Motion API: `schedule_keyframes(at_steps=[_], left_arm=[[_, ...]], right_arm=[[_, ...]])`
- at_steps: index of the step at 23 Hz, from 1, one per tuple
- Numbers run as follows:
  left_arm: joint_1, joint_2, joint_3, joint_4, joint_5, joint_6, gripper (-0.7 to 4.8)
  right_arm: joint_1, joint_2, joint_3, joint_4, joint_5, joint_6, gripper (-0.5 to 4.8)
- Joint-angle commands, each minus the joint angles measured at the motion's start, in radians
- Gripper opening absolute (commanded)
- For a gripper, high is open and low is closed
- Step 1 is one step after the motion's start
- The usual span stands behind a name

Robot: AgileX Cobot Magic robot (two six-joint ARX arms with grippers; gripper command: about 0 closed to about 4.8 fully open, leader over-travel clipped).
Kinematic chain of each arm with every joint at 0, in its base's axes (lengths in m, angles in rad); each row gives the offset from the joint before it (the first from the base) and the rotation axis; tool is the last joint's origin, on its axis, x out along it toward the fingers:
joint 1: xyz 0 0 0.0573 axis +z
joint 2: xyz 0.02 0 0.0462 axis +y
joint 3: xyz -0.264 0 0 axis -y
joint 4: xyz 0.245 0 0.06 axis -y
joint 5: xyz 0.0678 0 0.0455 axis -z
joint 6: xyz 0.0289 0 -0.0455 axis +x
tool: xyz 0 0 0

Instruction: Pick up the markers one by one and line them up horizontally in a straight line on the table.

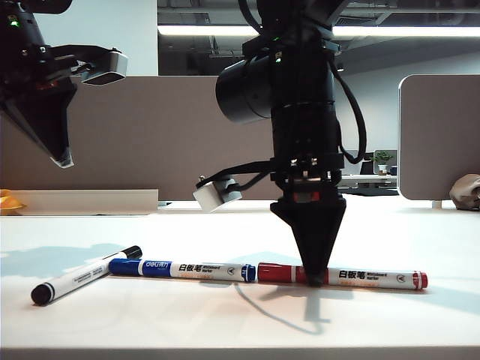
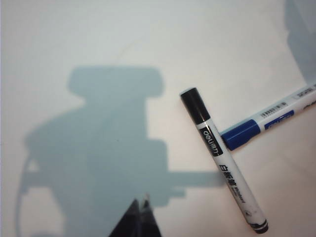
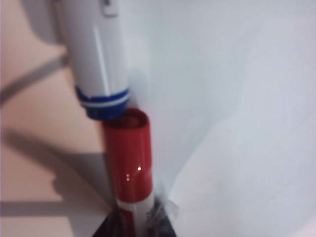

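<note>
Three markers lie on the white table (image 1: 225, 322). The blue marker (image 1: 180, 269) and the red marker (image 1: 375, 277) lie end to end in a level row. To their left the black marker (image 1: 82, 275) lies tilted, with one end by the blue cap. My right gripper (image 1: 316, 277) points straight down, shut on the red marker just behind its cap. The right wrist view shows the red marker (image 3: 127, 158) between that gripper's (image 3: 136, 217) fingers, its cap against the blue marker's end (image 3: 101, 59). My left gripper (image 1: 64, 157) hangs shut and empty high at the left, over the black marker (image 2: 219, 163) and blue cap (image 2: 242, 134).
Grey-brown divider panels (image 1: 165, 135) stand along the table's back edge, with a gap at the right. A yellow object (image 1: 9, 201) sits at the far left edge and a beige lump (image 1: 466, 191) at the far right.
</note>
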Motion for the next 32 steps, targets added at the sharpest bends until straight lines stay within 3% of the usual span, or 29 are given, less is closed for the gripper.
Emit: schedule_keyframes(at_steps=[1,13,16,23,26,32], left_arm=[[0.001,-0.004,0.003,0.003,0.008,0.0,-0.06],[0.001,-0.004,0.003,0.002,0.007,0.0,-0.06],[0.001,-0.004,0.003,0.002,0.008,-0.003,-0.06],[0.001,-0.004,0.003,0.002,0.008,-0.004,-0.06],[0.001,-0.004,0.003,0.002,0.008,-0.004,-0.06],[0.001,-0.004,0.003,0.002,0.008,-0.004,-0.06]], right_arm=[[0.005,0.008,-0.006,-0.015,-0.023,0.005,0.53],[0.034,0.008,-0.006,0.014,-0.021,0.005,0.57],[0.034,0.008,-0.006,0.009,-0.021,0.006,1.09],[0.036,0.008,-0.006,0.003,-0.02,0.011,1.24],[0.04,0.008,-0.006,0.003,-0.019,0.014,1.73],[0.04,0.007,-0.005,0.004,-0.015,0.031,1.73]])
